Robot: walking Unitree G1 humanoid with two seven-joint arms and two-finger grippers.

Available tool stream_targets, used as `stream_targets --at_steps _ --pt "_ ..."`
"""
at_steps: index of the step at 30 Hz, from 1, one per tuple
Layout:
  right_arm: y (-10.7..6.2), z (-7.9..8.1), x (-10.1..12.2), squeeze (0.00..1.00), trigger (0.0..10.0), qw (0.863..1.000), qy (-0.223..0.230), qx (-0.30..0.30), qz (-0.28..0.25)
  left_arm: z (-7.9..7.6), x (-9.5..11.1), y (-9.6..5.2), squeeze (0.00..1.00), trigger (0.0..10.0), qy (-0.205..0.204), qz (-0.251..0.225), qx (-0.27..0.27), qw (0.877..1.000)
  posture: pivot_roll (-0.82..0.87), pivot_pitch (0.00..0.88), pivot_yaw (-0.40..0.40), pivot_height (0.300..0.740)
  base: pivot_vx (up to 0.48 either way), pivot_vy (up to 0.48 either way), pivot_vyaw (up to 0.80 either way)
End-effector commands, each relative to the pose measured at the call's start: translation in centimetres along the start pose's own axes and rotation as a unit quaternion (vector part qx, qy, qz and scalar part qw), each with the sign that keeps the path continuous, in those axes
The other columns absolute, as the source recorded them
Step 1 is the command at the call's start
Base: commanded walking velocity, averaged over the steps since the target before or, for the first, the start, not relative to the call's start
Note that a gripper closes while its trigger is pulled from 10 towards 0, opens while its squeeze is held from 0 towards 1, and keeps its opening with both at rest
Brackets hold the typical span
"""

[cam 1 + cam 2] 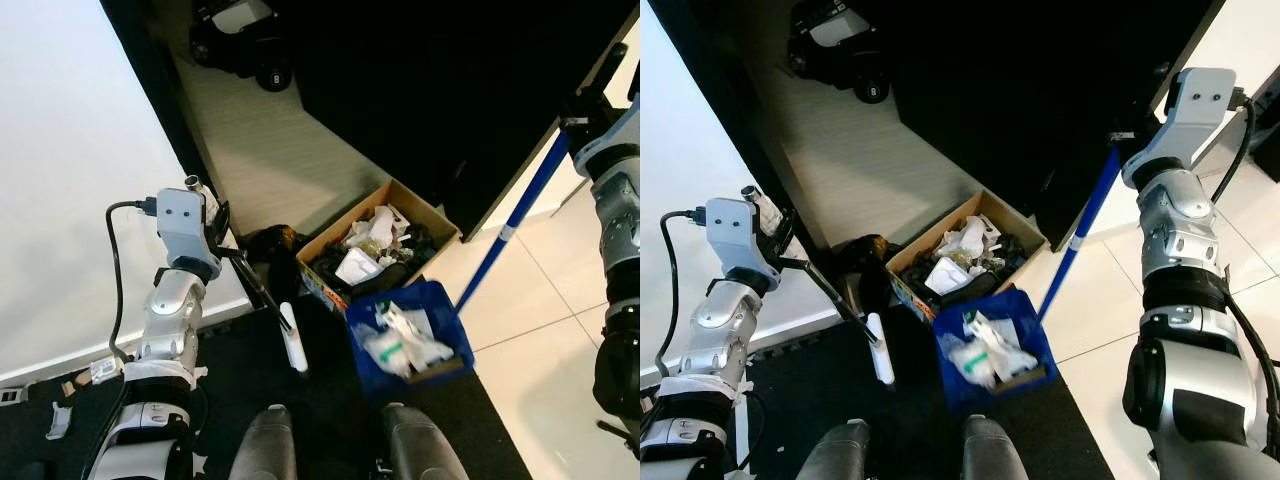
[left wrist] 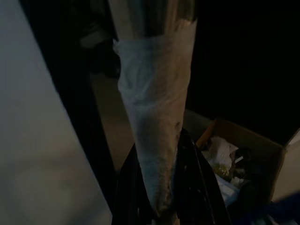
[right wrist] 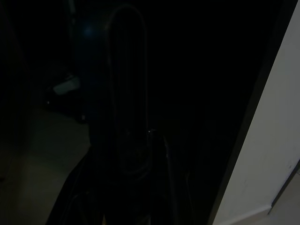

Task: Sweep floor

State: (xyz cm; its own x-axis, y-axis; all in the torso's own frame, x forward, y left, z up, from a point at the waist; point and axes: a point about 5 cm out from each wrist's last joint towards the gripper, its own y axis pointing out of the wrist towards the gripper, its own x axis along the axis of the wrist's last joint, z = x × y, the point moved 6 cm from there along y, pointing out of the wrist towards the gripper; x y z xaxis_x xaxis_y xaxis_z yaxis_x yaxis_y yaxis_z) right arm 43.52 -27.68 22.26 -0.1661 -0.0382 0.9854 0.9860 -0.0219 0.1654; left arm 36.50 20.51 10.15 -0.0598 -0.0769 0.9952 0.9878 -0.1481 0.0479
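Left gripper (image 1: 220, 238) raised beside the white wall (image 1: 70, 150), jaws closed on a thick, pale-wrapped handle. Thin black rod slanting down and toward the robot, ending in a white tip (image 1: 293, 345) over the black mat (image 1: 230, 385). In the left wrist view, a pale wrapped length (image 2: 154, 117) tapering down between the two dark fingers (image 2: 201, 187); how this wrapping relates to the rod not clear. Right gripper (image 1: 1122, 140) held high at the right, jaws closed on the top end of a blue pole (image 1: 1085, 220). Right wrist view very dark, with only a faint bluish shaft between the fingers discernible. Pole tilted, running down and leftward to a blue dustpan (image 1: 960, 395), with a white band about halfway down. Dustpan set at the edge of the black mat, just ahead of the robot's knees (image 1: 265, 440), and loaded with crumpled white paper and plastic wrappers. Open cardboard box (image 1: 340, 222) touching or just behind the dustpan, likewise full of mixed white and dark waste. Pale tiled floor (image 1: 540, 330) to the right of the mat. A few small white scraps (image 1: 58, 420) lying on the mat near the wall at the left. Dark wheeled machine (image 1: 250, 50) standing well apart at the far end of the grey strip of floor.
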Motion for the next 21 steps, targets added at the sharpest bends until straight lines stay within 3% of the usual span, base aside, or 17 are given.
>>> stream_targets --at_steps 1,10,21 --pt "0.4 -0.7 2.0 0.0 10.0 0.999 0.014 -0.014 -0.035 0.2 1.8 0.3 0.0 10.0 0.026 -0.029 -0.012 0.999 -0.01 0.061 -0.057 0.74 0.0 0.0 0.0" --pt "1.6 0.4 2.5 0.0 10.0 0.999 0.022 -0.019 -0.04 0.3 2.7 -0.1 0.0 10.0 0.042 -0.038 -0.018 0.998 0.0 0.061 -0.073 0.74 0.0 0.0 0.0" --pt "1.9 1.3 1.9 0.0 10.0 0.998 0.015 -0.029 -0.045 0.4 3.2 0.1 0.0 10.0 0.045 -0.043 -0.02 0.998 0.02 0.052 -0.046 0.74 0.0 0.0 0.0"
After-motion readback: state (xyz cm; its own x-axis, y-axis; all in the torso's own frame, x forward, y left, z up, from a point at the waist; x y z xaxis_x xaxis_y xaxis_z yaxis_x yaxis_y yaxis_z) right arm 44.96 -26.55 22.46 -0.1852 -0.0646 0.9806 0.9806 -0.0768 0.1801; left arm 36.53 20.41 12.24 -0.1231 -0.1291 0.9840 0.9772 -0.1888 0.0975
